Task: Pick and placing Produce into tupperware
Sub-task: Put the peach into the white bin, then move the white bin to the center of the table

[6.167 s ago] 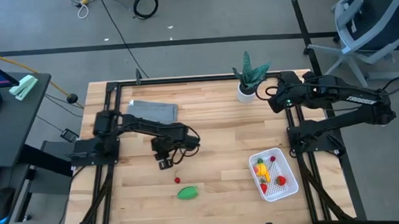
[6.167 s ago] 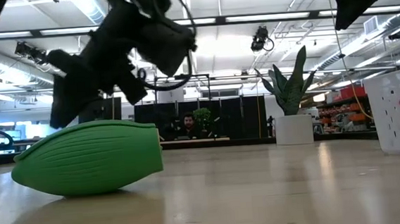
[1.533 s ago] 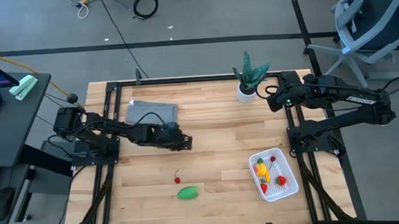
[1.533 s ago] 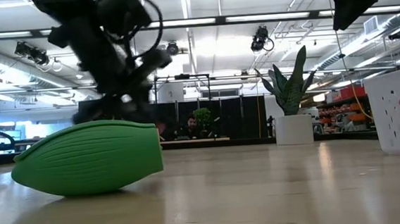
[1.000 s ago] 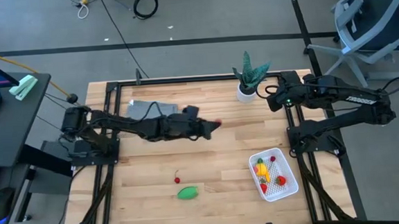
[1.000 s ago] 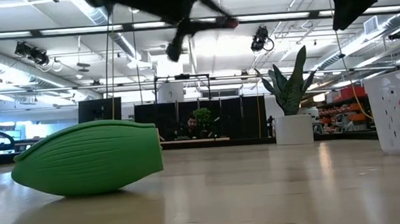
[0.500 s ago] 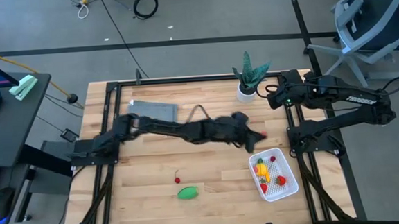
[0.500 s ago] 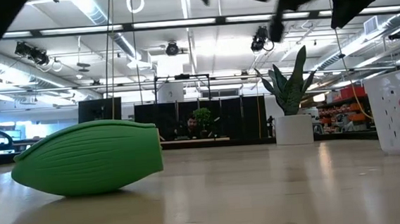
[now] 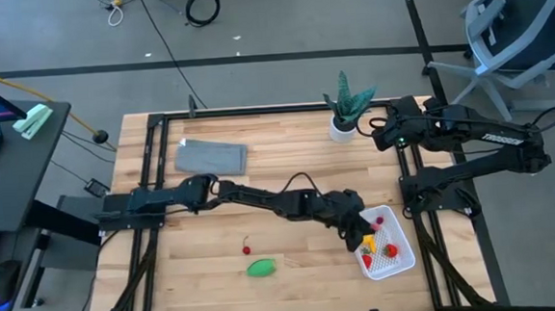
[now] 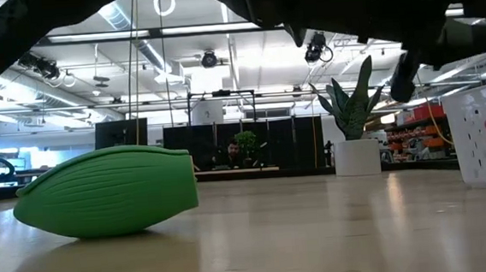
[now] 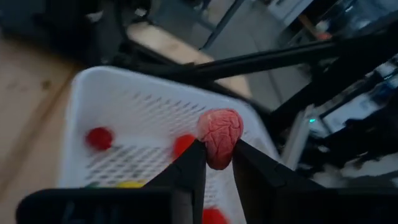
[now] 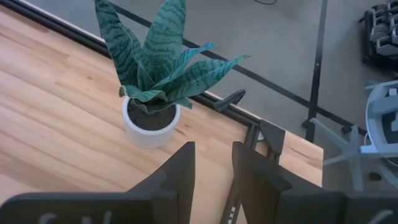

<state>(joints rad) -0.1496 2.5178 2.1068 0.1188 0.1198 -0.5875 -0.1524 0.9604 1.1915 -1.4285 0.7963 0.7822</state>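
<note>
Nearest, at about 6 o'clock on the counter (image 9: 287, 155): green oval toy vegetable (image 9: 260, 267), lying on its side, with a small red cherry-like piece (image 9: 246, 248) just beyond it. At 4 o'clock: white basket (image 9: 406, 256), already holding red (image 11: 99, 137), yellow and orange pieces. Over the basket's 10 o'clock corner: left gripper (image 11: 216, 154), arm stretched across from the 9 o'clock edge, fingers (image 11: 190, 168) pinched narrowly on a pink, wrinkled berry-like piece (image 11: 219, 130), held above the perforated floor and not touching it. Farther off, at 11 o'clock: folded grey cloth (image 9: 211, 158). At 1 o'clock: potted plant (image 9: 344, 108) in a white pot. Just beside it toward 2 o'clock: right gripper (image 12: 211, 165), raised and idle, fingers slightly parted, holding nothing.
</note>
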